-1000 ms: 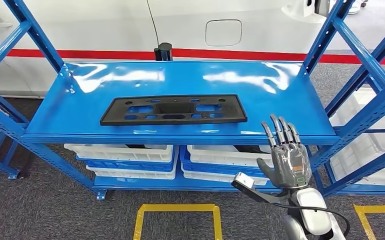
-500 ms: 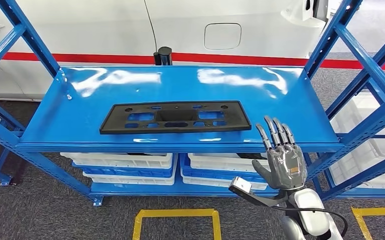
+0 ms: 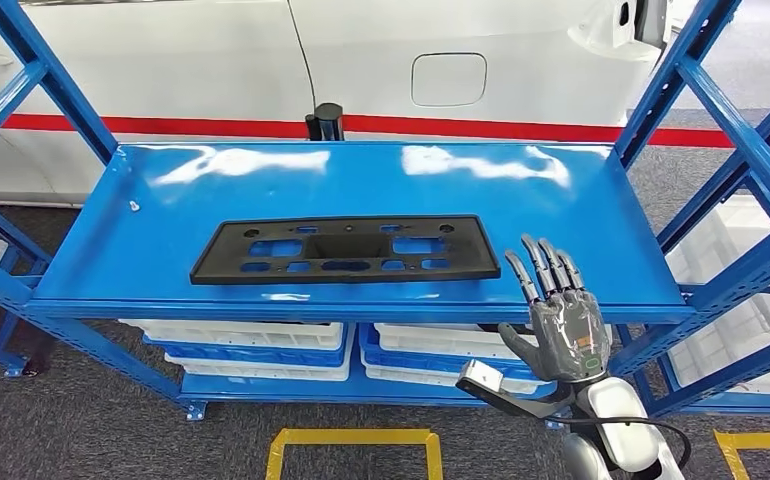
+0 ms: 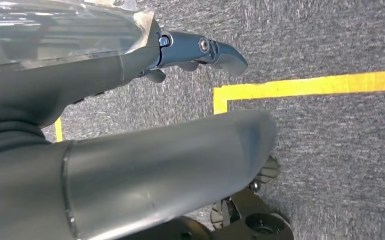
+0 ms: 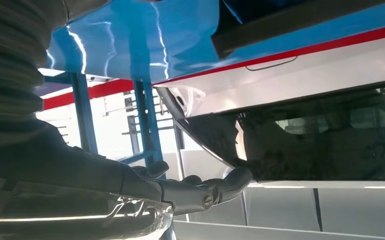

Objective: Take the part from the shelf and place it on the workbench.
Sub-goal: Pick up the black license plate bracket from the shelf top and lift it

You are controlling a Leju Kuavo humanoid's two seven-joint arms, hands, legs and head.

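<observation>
- Blue metal shelf ahead, glossy top deck, slanted blue uprights on both sides; white car body with a red stripe behind.
- Lying flat on the top deck, left of centre and near the front edge: black part, a long plate with cut-out holes.
- White bins on the lower level, under the deck.
- Grey carpet floor with yellow tape lines in front of the shelf.
- Raised at the deck's front right edge: right hand, fingers straight and slightly spread, holding nothing, just right of the part and not touching it.
- Hanging over the carpet: left hand, seen from the left wrist; finger spread not clear enough to tell.
</observation>
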